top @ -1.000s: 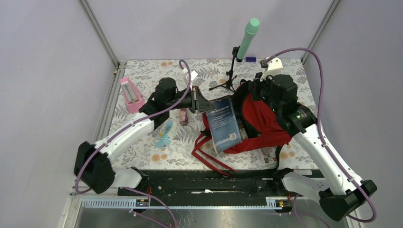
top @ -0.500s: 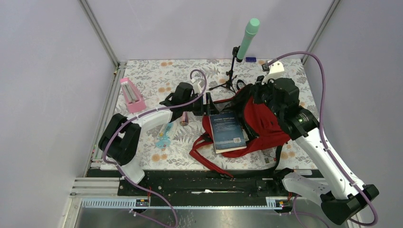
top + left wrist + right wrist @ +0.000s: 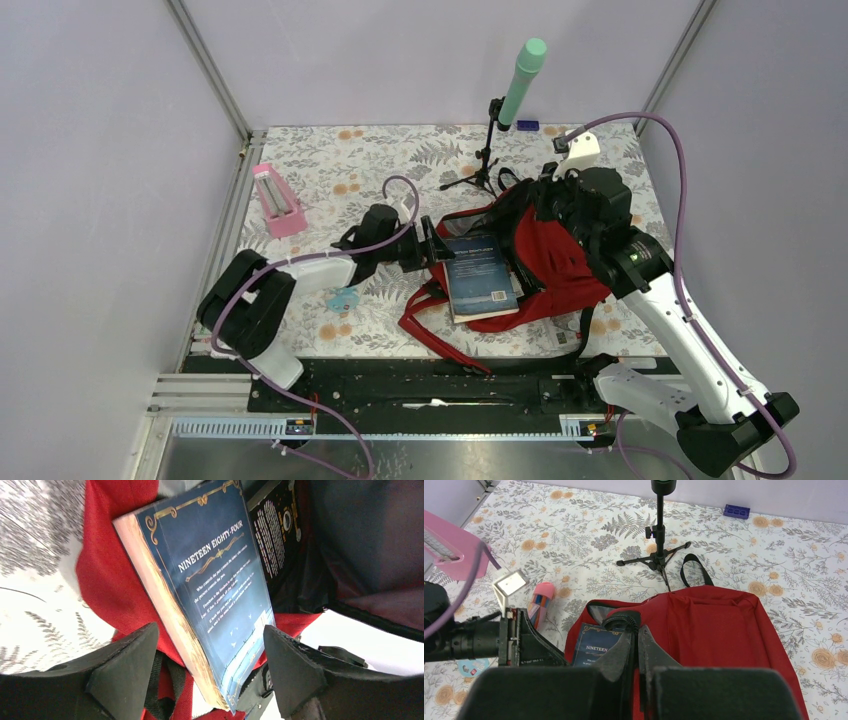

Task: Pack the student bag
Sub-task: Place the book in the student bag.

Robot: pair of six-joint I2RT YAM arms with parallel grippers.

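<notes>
Book point(image 3: 480, 275) and bag mouth are what matter here. The blue paperback lies directly ahead of the left hand point(image 3: 431, 244), between its spread fingers point(image 3: 125, 665), and the wrist view shows a gap on each side, so this hand is open and grips nothing. The book's long axis runs across the hand's line of reach, with the page edge turned toward one finger and the back cover facing up.

The student bag point(image 3: 560, 260) lies just beyond the book, further along the same line, slumped on the flowered bench point(image 3: 330, 160). Its dark opening faces the left hand. The book rests on the red fabric at that opening with its far side at the black rim, and a second dark printed cover point(image 3: 275, 535) shows inside.

The right hand point(image 3: 630, 640) hangs over the bag, fingers closed, and appears to pinch the black-edged rim of the opening to keep it lifted.

The book looks only partly in, so the left hand is the nearer one to finish the job. A push straight ahead along its own axis would carry the book broadside into the opening. The risk is the book's far corner catching on the rim if the fabric sags.

A pink tube point(image 3: 541, 600) lies just beside the left hand, apart from the bag.
</notes>
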